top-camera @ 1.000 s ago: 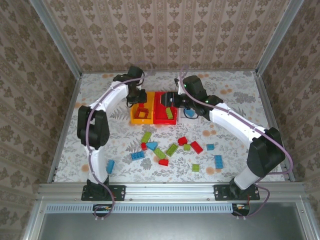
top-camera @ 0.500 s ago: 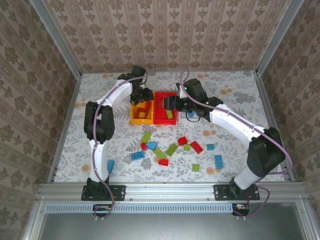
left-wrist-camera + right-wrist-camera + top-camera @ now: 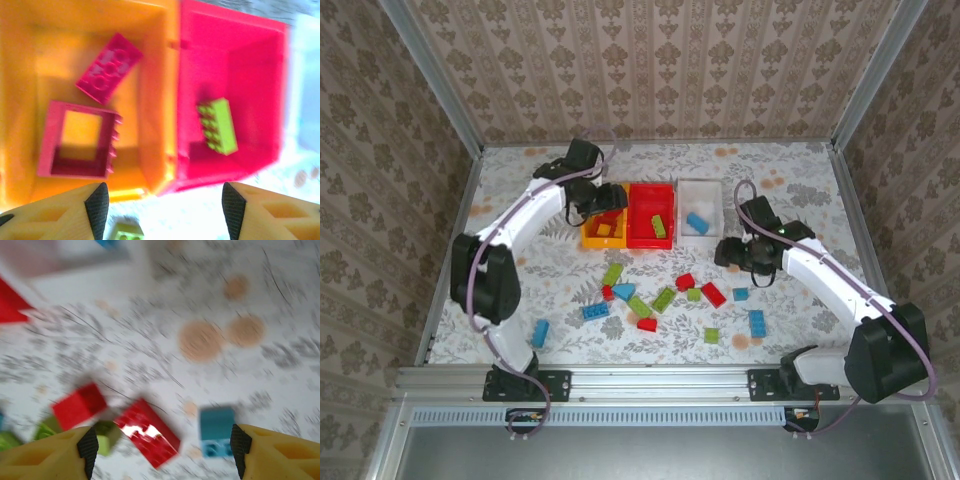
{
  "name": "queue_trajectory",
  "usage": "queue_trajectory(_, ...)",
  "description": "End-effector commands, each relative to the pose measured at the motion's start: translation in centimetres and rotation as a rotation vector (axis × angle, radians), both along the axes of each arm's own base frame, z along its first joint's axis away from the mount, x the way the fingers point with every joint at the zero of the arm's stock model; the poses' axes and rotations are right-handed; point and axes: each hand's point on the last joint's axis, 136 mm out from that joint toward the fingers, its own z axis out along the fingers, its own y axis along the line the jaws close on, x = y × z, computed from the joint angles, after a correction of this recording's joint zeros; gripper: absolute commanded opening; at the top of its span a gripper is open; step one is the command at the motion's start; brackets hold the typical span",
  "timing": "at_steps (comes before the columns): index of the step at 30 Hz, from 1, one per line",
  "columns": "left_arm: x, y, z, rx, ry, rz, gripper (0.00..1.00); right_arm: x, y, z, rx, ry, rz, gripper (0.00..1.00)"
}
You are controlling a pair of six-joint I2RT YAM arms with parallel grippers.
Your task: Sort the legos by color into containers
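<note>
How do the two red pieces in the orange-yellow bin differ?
The red brick is upside down with a row of tubes showing; the red frame is a hollow square. The brick lies diagonally, the frame squarer to the walls. The frame looks larger than the brick. Both are red, in the orange-yellow bin.

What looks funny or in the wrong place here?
Nothing is broken or spilled. The one funny thing: a green brick lies in the red box, while the red bricks lie in the orange box. Those boxes each hold just one colour, though.
</note>
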Motion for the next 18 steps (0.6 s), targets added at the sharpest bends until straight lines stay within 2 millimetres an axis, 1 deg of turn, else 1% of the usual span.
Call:
queue_trajectory(1, -4.5, -3.4, 1.8, -0.079, -0.054, -0.223, 0.65, -3.6, -1.3, -2.5, -0.047, 0.176, -0.012, 0.75)
queue_trajectory(4, -8.2, -4.8, 2.5, -0.119, -0.067, -0.35, 0.65, -4.3, -1.1, -4.0, -0.044, 0.248, 0.001, 0.76)
queue_trajectory(5, -9.1, -5.1, 2.7, -0.131, -0.069, -0.377, 0.65, -4.3, -0.9, -4.2, -0.038, 0.256, 0.005, 0.75)
queue_trajectory(6, -10.1, -5.4, 2.8, -0.142, -0.069, -0.403, 0.65, -4.6, -1.0, -5.0, -0.046, 0.29, 0.007, 0.75)
queue_trajectory(7, -10.9, -5.7, 3.0, -0.155, -0.072, -0.423, 0.65, -4.8, -1.1, -5.3, -0.055, 0.308, 0.009, 0.75)
queue_trajectory(9, -12.0, -6.0, 3.0, -0.176, -0.076, -0.449, 0.65, -5.2, -1.4, -5.9, -0.076, 0.337, 0.014, 0.74)
queue_trajectory(13, -13.6, -7.0, 3.4, -0.23, -0.074, -0.497, 0.65, -5.6, -2.0, -7.1, -0.121, 0.381, 0.022, 0.68)
queue_trajectory(15, -13.8, -7.3, 3.4, -0.232, -0.069, -0.503, 0.65, -5.3, -2.2, -7.3, -0.137, 0.381, 0.019, 0.66)
queue_trajectory(18, -13.9, -7.8, 3.4, -0.245, -0.066, -0.501, 0.65, -4.6, -2.1, -7.8, -0.138, 0.376, 0.016, 0.58)
